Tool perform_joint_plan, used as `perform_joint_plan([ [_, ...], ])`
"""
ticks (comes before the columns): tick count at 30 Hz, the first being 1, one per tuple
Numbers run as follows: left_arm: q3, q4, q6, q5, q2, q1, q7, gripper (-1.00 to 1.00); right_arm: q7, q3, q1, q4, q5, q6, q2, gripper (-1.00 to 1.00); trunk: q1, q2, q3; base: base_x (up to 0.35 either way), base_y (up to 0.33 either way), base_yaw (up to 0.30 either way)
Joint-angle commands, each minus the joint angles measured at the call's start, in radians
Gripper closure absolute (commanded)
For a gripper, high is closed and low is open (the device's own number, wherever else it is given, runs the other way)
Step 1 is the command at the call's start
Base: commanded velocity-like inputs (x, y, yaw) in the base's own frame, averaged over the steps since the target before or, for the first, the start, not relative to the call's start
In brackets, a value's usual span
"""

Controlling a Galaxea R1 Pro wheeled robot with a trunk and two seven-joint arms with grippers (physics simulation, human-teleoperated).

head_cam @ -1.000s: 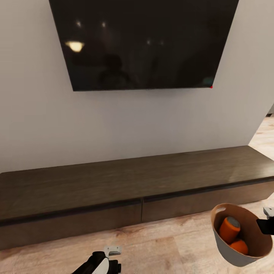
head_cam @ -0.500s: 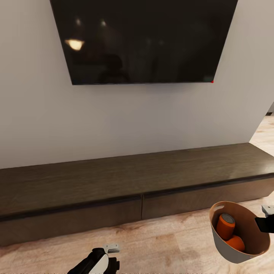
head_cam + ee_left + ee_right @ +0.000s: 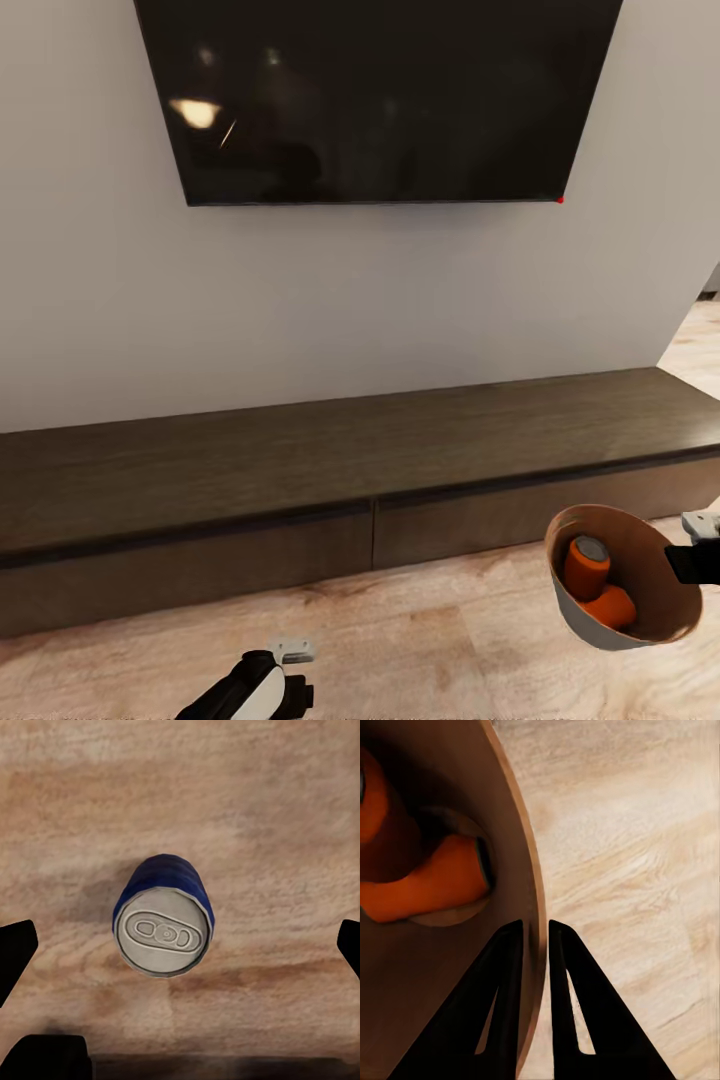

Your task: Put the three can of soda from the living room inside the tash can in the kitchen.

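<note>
Left gripper (image 3: 180, 945): jaws wide apart, empty, above upright blue soda can (image 3: 164, 916) on floor.
Right gripper (image 3: 534, 934): jaws pinching trash can (image 3: 620, 580) rim.
Contents: two orange soda cans (image 3: 595, 585).
Risk: off-centre closing could topple the blue can; thin rim grip may slip.

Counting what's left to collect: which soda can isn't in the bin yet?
The blue soda can, standing upright on the wood floor between the open left gripper's fingers. Both orange soda cans already sit inside the tan-lined bin.

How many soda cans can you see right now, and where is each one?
3. Two orange cans sit inside the trash can, whose rim the right claw pinches. One blue can stands upright on the wood floor between the open left claw's fingers.
</note>
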State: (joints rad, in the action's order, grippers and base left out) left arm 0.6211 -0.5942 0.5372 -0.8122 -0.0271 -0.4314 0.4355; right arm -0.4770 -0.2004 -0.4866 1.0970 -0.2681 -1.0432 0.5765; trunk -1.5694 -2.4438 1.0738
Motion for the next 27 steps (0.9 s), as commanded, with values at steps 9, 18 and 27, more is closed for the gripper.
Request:
perform_joint_plan([
  [9, 0.0, -0.001, 0.0, -0.001, 0.0, -0.001, 0.0, -1.0, -0.166, 0.078, 0.002, 0.108, 0.025, -0.004, 0.172, 1.0, 0.0, 0.0, 0.004, 0.0, 0.0, 0.0],
  [18, 0.0, -0.002, 0.0, -0.001, -0.003, -0.001, 0.002, -1.0, -0.248, 0.138, 0.0, 0.015, 0.025, -0.004, 0.285, 1.0, 0.0, 0.0, 0.004, 0.0, 0.0, 0.0],
  [27, 0.0, -0.003, 0.001, -0.001, -0.004, -0.001, 0.0, -1.0, -0.645, 0.359, -0.003, -0.035, 0.025, -0.004, 0.474, 1.0, 0.0, 0.0, 0.004, 0.0, 0.0, 0.0],
])
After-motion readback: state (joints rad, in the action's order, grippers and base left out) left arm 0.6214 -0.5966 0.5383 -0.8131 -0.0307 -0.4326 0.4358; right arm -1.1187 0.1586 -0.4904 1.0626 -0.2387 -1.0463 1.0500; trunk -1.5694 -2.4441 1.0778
